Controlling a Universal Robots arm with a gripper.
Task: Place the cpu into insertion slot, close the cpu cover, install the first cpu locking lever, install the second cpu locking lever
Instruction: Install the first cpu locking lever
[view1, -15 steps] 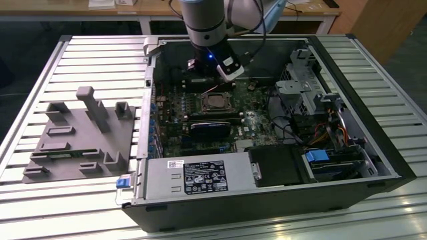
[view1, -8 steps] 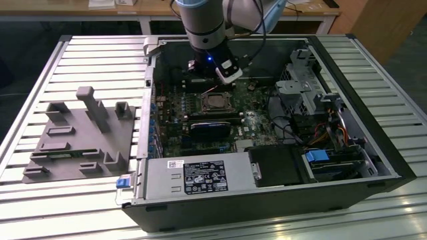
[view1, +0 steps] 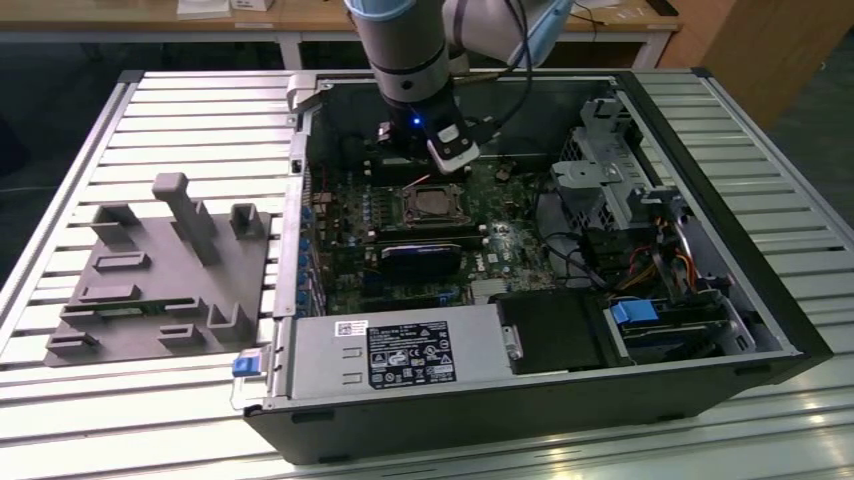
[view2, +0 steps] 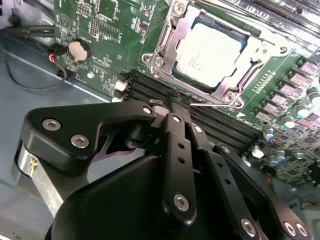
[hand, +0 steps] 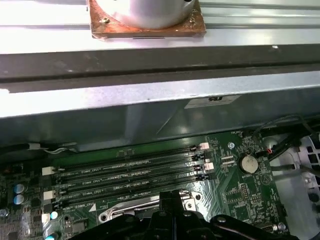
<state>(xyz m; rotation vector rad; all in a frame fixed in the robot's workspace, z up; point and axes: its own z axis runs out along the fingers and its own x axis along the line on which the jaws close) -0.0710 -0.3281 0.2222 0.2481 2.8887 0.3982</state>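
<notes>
Silver-grey cpu (view2: 212, 50) within cpu cover (view2: 167, 37); memory slots (view2: 225, 122) partly behind closed gripper (view2: 177, 98).

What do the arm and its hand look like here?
The arm is a grey cylinder with light-blue joint caps, a black cable beside it and a blue light at the wrist. The hand is matt black, built of flat linkage bars joined by silver pins.

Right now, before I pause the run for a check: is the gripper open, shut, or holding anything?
Gripper: shut, fingertips together at the thin lever; it is not holding anything.
</notes>
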